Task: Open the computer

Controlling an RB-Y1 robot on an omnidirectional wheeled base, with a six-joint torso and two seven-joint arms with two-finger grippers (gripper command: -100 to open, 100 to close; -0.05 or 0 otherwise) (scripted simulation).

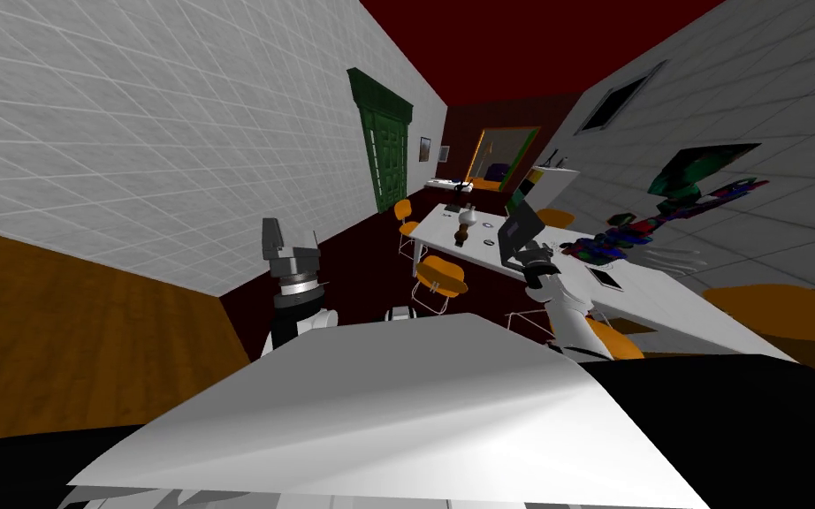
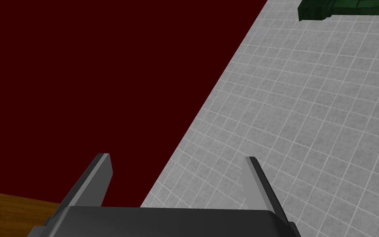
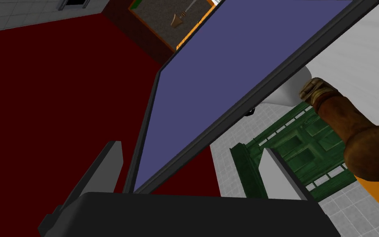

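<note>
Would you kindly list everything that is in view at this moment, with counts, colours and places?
laptop: one, dark frame, blue-violet screen, on the table, lid partly raised.
table: one, white, ahead on my right.
chairs: at least four, orange, around the table.
bottle-like thing: one, brown, on the table beyond the laptop.
small items: several, mixed colours, on the table to the right of the laptop.
door: one, green, in the tiled wall on my left.
left gripper: one, fingers open, raised, away from the table.
right gripper: one, fingers open, the laptop lid's edge between them.
</note>
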